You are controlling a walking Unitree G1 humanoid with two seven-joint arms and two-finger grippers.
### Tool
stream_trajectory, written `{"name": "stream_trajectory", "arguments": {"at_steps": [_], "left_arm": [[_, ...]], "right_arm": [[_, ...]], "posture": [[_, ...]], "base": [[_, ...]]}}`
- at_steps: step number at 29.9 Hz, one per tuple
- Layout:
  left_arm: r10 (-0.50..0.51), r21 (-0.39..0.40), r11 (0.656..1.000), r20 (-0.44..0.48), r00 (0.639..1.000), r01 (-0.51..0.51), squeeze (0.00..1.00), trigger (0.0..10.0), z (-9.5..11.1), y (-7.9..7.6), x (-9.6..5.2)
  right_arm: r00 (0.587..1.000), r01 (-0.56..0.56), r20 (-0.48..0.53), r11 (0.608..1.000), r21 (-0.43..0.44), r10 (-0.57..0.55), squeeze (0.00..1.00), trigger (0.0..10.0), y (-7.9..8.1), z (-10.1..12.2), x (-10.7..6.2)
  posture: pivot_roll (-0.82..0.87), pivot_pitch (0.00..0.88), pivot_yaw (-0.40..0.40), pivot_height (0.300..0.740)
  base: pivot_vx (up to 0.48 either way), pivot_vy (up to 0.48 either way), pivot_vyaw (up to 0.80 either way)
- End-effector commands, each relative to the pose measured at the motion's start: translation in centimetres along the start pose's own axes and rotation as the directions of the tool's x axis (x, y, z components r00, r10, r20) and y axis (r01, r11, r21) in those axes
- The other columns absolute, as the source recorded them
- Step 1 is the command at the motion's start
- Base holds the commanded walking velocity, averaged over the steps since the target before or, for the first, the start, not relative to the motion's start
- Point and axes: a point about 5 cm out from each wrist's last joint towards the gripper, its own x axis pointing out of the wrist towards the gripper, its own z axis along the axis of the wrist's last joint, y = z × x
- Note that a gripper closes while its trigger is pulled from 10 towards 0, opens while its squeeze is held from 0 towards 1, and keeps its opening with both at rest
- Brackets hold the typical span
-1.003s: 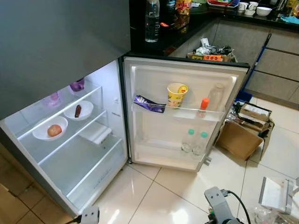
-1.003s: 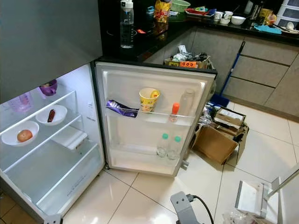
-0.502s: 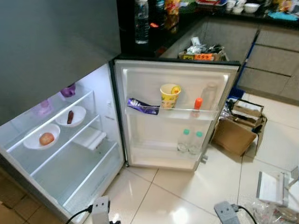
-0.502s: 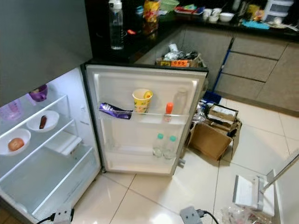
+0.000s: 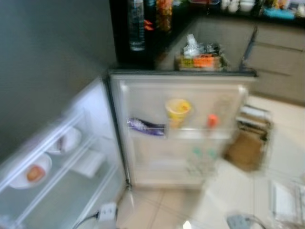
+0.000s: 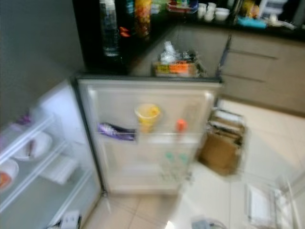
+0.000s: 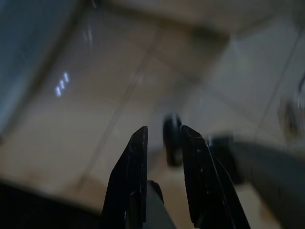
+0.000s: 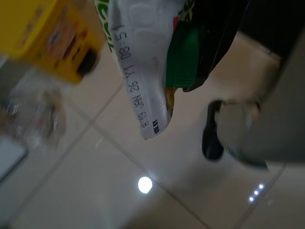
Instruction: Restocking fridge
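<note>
- Head views are motion-blurred. The fridge (image 5: 66,157) is open, with its cavity at 9 o'clock of frame and its door (image 5: 178,124) swung out at centre.
- Upper door shelf carries a purple packet (image 5: 145,127), a yellow cup (image 5: 177,110) and an orange-capped bottle (image 5: 212,120). Two green-capped bottles (image 5: 202,160) stand on the lower door shelf.
- Inside the fridge, a plate (image 5: 29,172) with a reddish round item (fruit, probably) sits on a shelf. A second plate (image 5: 64,141) is behind it, with contents too smeared to read.
- A clear water bottle (image 5: 136,24) stands on the dark counter at 12 o'clock. A cardboard box (image 5: 245,150) sits on the floor tiles at 3 o'clock of the door.
- Left gripper (image 7: 162,136): the two black fingers are narrowly apart with nothing between them. It points at the tiled floor (image 7: 95,95).
- Right gripper (image 8: 209,43): black fingers clamped on a snack packet (image 8: 143,67) that is white and green and has a printed date code. The packet hangs over the floor, well apart from the fridge.
- A yellow box (image 8: 52,36) is near the packet in the right wrist view (blurred).
</note>
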Motion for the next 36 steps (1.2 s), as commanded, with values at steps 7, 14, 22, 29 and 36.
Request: {"name": "stream_trajectory", "arguments": {"at_steps": [7, 14, 22, 29, 36], "left_arm": [[0.017, -0.003, 1.0, -0.067, 0.998, -0.018, 0.0, 10.0, -1.8, 0.6, -0.6], [0.023, -0.021, 0.999, -0.067, 0.997, -0.024, 0.0, 10.0, -1.9, 0.5, -0.5], [-0.016, 0.001, 1.0, -0.089, 0.996, 0.017, 0.0, 10.0, -2.2, 0.3, -0.6], [0.002, -0.004, 1.0, -0.092, 0.996, -0.002, 0.0, 10.0, -2.3, 0.4, -0.6], [0.007, -0.012, 1.0, -0.086, 0.996, -0.008, 0.0, 10.0, -2.3, 0.2, -0.5]], "right_arm": [[1.0, 0.001, -0.019, 1.0, 0.024, -0.001, 0.0, 10.0, 0.1, -0.4, 0.0], [1.0, 0.012, -0.008, 0.999, 0.038, -0.012, 0.0, 10.0, 0.0, -0.5, -0.1], [1.0, 0.012, 0.005, 0.999, 0.046, -0.013, 0.0, 10.0, -0.1, -0.4, -0.1], [1.0, 0.008, 0.02, 0.999, 0.038, -0.009, 0.0, 10.0, -0.2, 0.0, -0.1], [0.999, -0.006, 0.046, 1.0, 0.017, 0.005, 0.0, 10.0, -0.2, 0.8, 0.0]], "posture": [[-0.04, 0.0, -0.023, 0.74], [-0.05, 0.0, -0.022, 0.74], [-0.05, 0.0, -0.022, 0.74], [-0.05, 0.0, -0.025, 0.74], [-0.05, 0.0, -0.029, 0.74]], "base": [[0.36, 0.0, -0.32], [0.0, 0.0, -0.52], [0.0, -0.192, 0.0], [0.0, -0.247, 0.0], [0.0, 0.0, 0.0]]}}
